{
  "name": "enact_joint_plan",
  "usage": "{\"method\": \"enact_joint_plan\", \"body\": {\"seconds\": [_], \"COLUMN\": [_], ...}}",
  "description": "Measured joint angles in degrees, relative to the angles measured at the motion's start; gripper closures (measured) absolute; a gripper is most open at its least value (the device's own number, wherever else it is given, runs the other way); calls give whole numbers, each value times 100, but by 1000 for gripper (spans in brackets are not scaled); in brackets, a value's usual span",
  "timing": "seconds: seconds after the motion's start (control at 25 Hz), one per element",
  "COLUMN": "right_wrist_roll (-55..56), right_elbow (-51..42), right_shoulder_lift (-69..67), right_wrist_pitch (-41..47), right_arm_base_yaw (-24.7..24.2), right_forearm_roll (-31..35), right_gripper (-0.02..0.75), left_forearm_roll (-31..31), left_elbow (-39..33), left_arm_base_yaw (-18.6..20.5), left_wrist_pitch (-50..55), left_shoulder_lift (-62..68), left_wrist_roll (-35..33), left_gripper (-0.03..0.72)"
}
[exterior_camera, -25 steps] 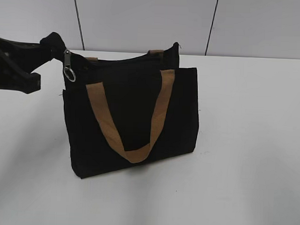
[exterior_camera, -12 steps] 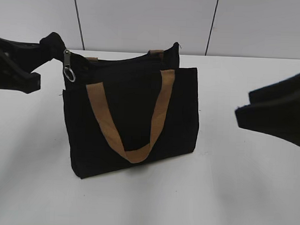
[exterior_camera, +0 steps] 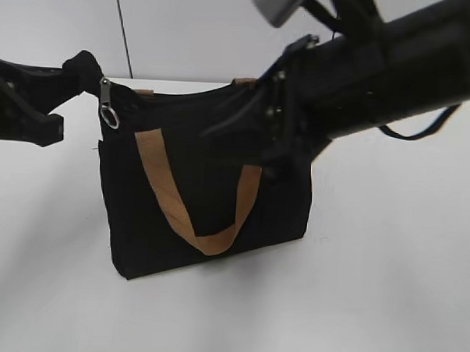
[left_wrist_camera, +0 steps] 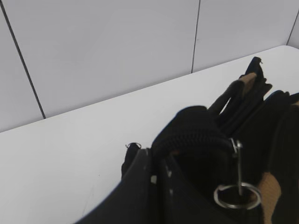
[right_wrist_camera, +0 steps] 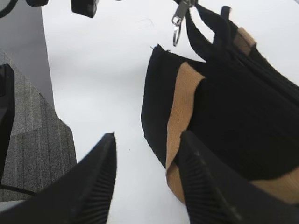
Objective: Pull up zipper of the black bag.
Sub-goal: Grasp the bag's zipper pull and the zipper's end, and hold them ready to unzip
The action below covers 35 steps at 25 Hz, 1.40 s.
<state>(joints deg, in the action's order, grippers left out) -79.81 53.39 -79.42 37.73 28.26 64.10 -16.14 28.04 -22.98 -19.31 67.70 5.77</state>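
Exterior view: rectangular black fabric bag (exterior_camera: 207,198) stands upright on the white table (exterior_camera: 386,292), its tan webbing handle (exterior_camera: 188,205) hanging in a loop down the front panel. The black zipper track (exterior_camera: 176,95) runs along the bag's top edge; the silver metal pull tab with ring (exterior_camera: 107,112) hangs at the bag's upper left corner. The left gripper (exterior_camera: 77,69) is clamped on the black fabric end just left of that corner, beside the pull tab. The right arm reaches in from the upper right, across the bag's upper right part; its gripper (exterior_camera: 237,121) is in front of the bag's top, and how far it is opened cannot be told here.

Left wrist view: left gripper fingers closed around the zipper's black end loop (left_wrist_camera: 191,133); the ring hangs just below it.

Right wrist view: right gripper fingers (right_wrist_camera: 100,186) spread apart, holding nothing, above the table beside the bag's front left edge.
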Motion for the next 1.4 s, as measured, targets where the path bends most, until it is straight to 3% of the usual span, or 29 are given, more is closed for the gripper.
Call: {"method": "enact_joint_plan", "body": {"seconds": [0.44,0.72,1.4], "right_wrist_roll": [-164,-238,-412], "right_elbow": [1278,1643,1912], "right_shoulder_lift": [-1597,-2096,-2579], "right_wrist_pitch": [-279,-279,-362], "right_arm_base_yaw": [694,713,713], "right_forearm_roll": [21,46,834], "right_gripper": [389,389,389], "left_forearm_roll": [0,0,0], "left_elbow": [0,0,0], "left_arm_base_yaw": [0,0,0], "left_wrist_pitch": [0,0,-222], "left_shoulder_lift": [0,0,0], "left_wrist_roll": [0,0,21], "left_gripper": [694,694,694]}}
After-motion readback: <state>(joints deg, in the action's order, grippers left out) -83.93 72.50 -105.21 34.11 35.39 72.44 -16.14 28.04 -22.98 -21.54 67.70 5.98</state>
